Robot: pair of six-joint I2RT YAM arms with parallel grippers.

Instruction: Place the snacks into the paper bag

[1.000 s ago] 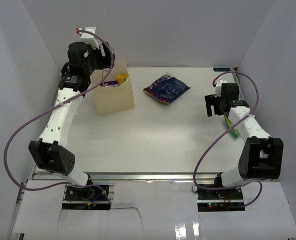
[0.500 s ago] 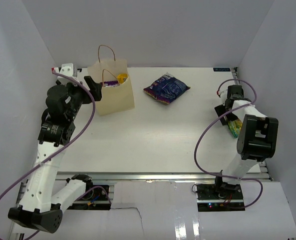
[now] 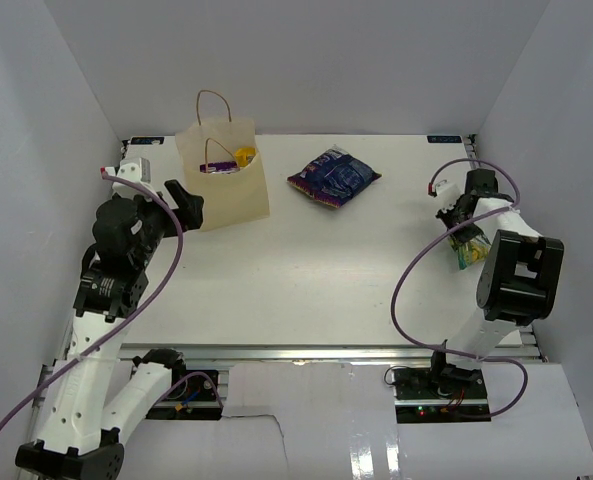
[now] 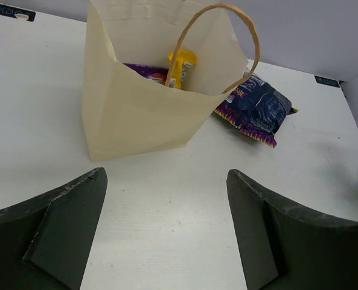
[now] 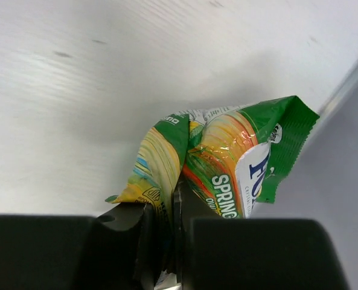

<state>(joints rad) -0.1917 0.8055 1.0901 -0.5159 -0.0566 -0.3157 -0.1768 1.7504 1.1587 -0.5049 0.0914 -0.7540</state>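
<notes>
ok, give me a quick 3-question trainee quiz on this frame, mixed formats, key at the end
1. Fill in: the left hand is ____ (open/shut).
2. True or false: the right hand is shut on the green-yellow packet.
3. Where is the dark blue-purple bag relative to the paper bag? A) inside it B) lying on the table beside it C) held above it

Key: 1 open; 2 true; 3 B
</notes>
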